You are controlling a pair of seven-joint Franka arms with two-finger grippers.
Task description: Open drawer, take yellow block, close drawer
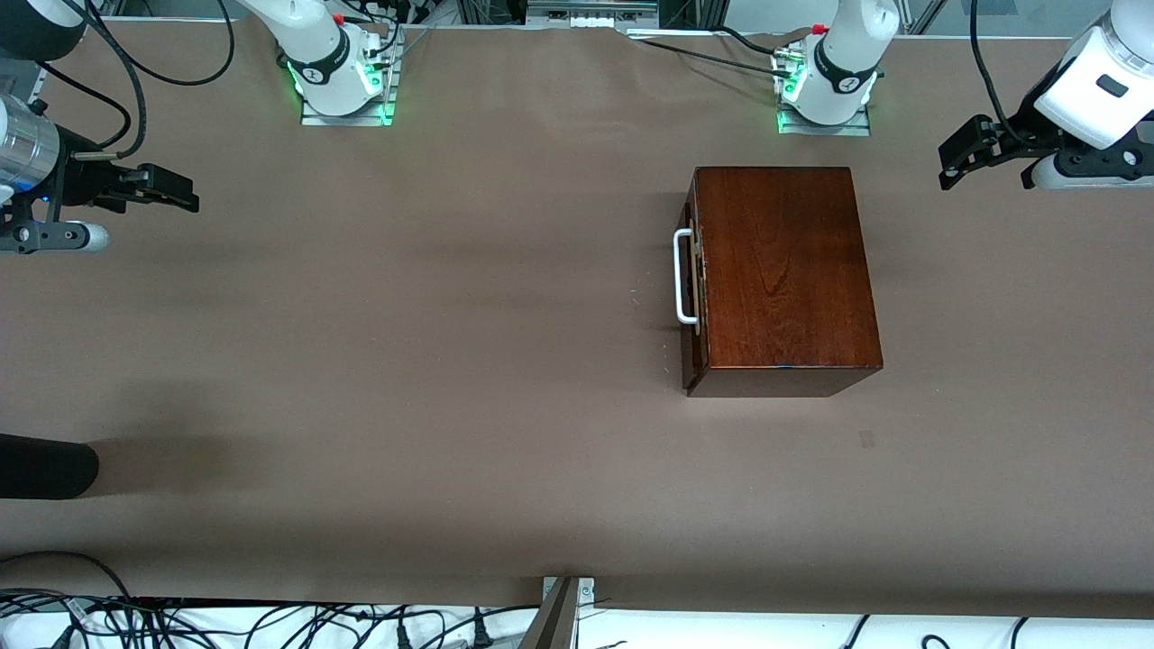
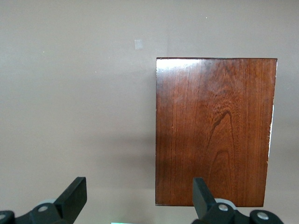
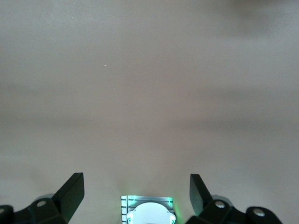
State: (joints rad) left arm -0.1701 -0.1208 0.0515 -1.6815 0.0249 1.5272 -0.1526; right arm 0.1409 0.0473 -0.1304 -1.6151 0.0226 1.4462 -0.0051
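Observation:
A glossy dark wooden box (image 1: 784, 270) stands on the table toward the left arm's end. Its drawer (image 1: 694, 356) is pushed in, and the white U-shaped handle (image 1: 682, 276) faces the right arm's end. The yellow block is hidden. My left gripper (image 1: 960, 153) hangs open over the table at the left arm's end, apart from the box. In the left wrist view the box top (image 2: 215, 130) lies under the open left gripper (image 2: 138, 193). My right gripper (image 1: 171, 189) waits open over the right arm's end. The right wrist view shows the empty right gripper (image 3: 136, 191) above bare table.
Both arm bases (image 1: 347, 81) (image 1: 825, 90) stand along the table's edge farthest from the front camera. A dark rounded object (image 1: 45, 466) pokes in at the right arm's end. A small pale mark (image 1: 866, 439) lies on the brown cover (image 1: 451, 361) nearer the front camera than the box.

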